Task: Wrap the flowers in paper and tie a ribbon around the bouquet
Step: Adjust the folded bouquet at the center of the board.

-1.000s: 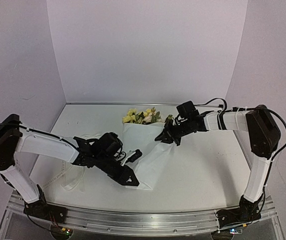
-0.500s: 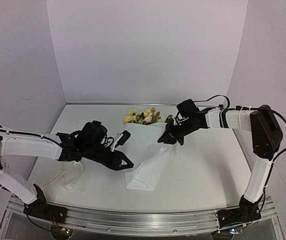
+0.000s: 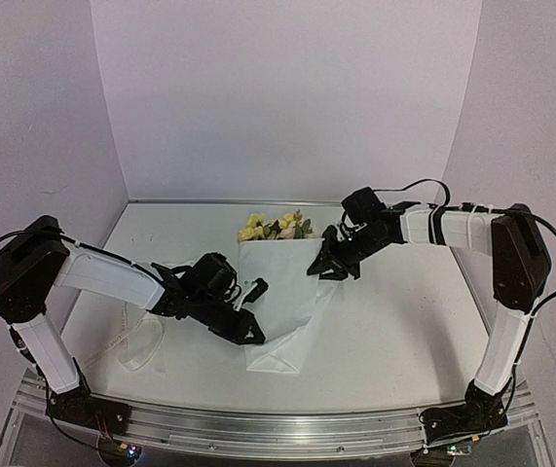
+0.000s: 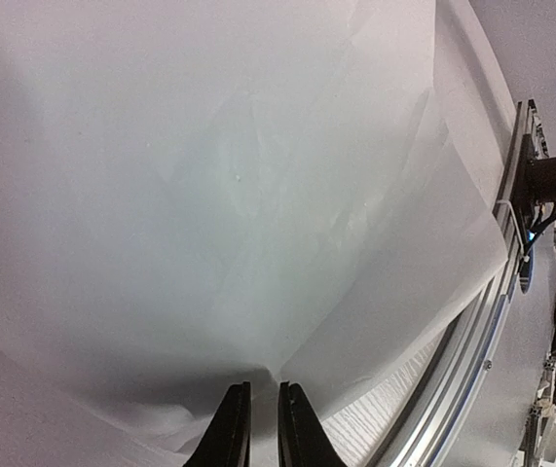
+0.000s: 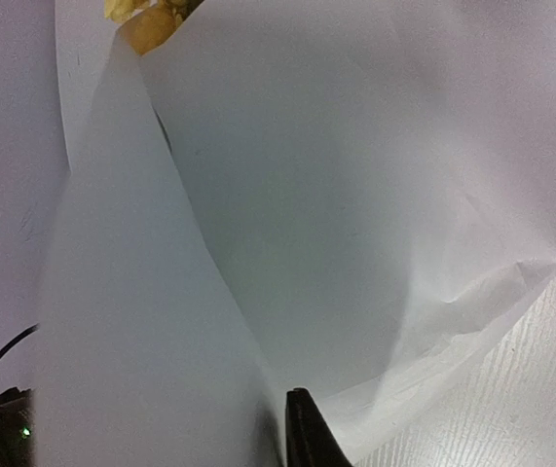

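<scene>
Wrapping underway: paper (image 3: 282, 302) folded over flowers (image 3: 276, 226), ribbon (image 3: 139, 352) untied.
The left gripper (image 4: 258, 389) is part open at the paper's edge; the right gripper (image 3: 324, 270) cannot be judged.

A robotics lab's test cell, not a home or a shop. A white table (image 3: 404, 331) sits boxed by plain pale lilac panels (image 3: 287, 97) left, far and right. Robot arms (image 3: 112, 277) stand on an aluminium rail (image 3: 278, 426) along the near edge, with loose black cables (image 3: 424, 188) and small lit status lights (image 3: 127, 449).

Thin matt white paper (image 3: 282, 302), faintly translucent and softly creased; sheer ribbon (image 3: 141, 345) near left; matt, wood-grained white table (image 3: 394, 326); brushed metal rail (image 3: 287, 426).
</scene>
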Motion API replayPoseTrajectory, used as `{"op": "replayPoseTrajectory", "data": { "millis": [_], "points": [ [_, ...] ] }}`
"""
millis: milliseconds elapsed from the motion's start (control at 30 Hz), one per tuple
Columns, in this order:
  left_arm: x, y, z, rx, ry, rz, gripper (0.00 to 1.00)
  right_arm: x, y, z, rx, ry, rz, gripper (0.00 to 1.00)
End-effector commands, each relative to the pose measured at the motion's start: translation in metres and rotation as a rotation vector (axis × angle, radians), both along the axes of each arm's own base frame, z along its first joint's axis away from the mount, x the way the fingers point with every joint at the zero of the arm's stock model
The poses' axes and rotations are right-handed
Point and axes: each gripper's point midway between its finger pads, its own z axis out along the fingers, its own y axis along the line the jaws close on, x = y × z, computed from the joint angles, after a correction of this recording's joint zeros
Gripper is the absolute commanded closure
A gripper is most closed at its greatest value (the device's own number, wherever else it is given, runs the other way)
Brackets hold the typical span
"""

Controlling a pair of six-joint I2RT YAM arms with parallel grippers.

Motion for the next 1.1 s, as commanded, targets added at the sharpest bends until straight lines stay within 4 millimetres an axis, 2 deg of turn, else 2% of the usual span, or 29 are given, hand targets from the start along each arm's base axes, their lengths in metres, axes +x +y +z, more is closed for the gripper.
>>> {"op": "replayPoseTrajectory", "data": {
  "millis": [0,133,267,400,500,633,800,1067],
  "points": [
    [0.000,-0.020,0.020,-0.070,-0.027,-0.061,0.88,-0.031,-0.013,0.025,-0.072,-0.069,0.054,0.75],
    [-0.004,-0.019,0.015,-0.067,-0.010,-0.068,0.88,-0.062,-0.019,0.026,-0.116,-0.071,0.083,0.66],
    [-0.011,-0.021,0.010,-0.068,0.013,-0.090,0.88,-0.089,-0.016,0.024,-0.140,-0.066,0.130,0.62],
    [-0.016,-0.022,0.008,-0.071,0.023,-0.099,0.88,-0.105,0.008,0.019,-0.101,-0.025,0.184,0.71],
    [-0.019,-0.023,0.006,-0.071,0.034,-0.107,0.88,-0.110,0.022,0.014,-0.087,-0.001,0.205,0.81],
    [-0.024,-0.024,0.005,-0.069,0.044,-0.114,0.88,-0.113,0.040,0.004,-0.042,0.046,0.192,0.87],
    [-0.028,-0.023,0.003,-0.066,0.056,-0.123,0.88,-0.122,0.055,-0.015,-0.033,0.093,0.193,0.88],
    [-0.027,-0.024,0.000,-0.075,0.047,-0.121,0.88,-0.134,0.060,-0.055,-0.060,0.151,0.168,0.89]
  ]
}}
